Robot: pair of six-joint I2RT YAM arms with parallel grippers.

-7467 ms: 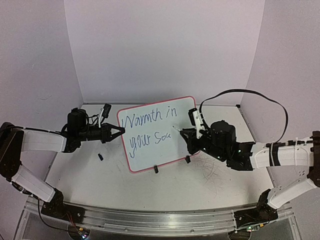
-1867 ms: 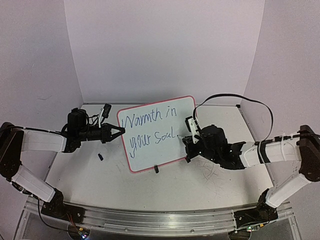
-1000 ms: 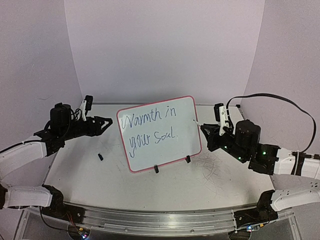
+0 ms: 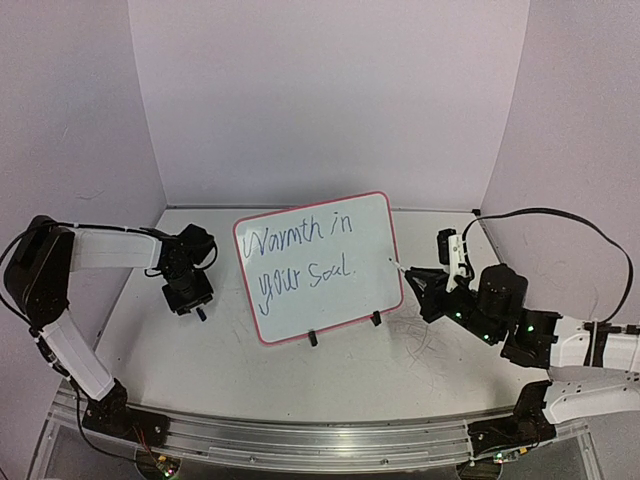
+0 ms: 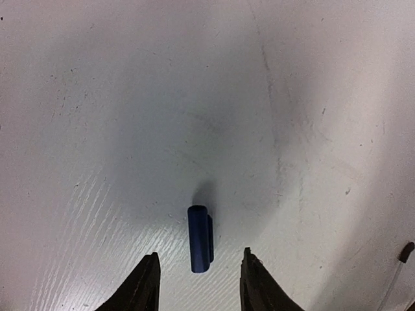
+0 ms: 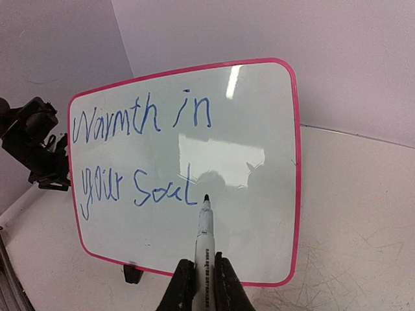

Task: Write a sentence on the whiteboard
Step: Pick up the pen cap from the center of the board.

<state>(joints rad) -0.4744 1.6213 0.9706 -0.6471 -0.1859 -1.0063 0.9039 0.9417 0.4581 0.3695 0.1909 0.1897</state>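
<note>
Looks down on scuffed white tabletop [image 5: 130,97]; shows small dark-blue cap [image 5: 200,238] lying flat, soft shadow at its far end; has left gripper [image 5: 200,259] spread wide, black fingers [image 5: 139,291] either side of cap's near end, not touching; catches tiny dark bit w/ thin wire [image 5: 406,251] far right of cap.

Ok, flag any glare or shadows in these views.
Right wrist: bright glare patch on the whiteboard beside the sentence, script legible. Left wrist: broad soft shadow on the table around the blue cap. Top external: even light, no glare.
</note>
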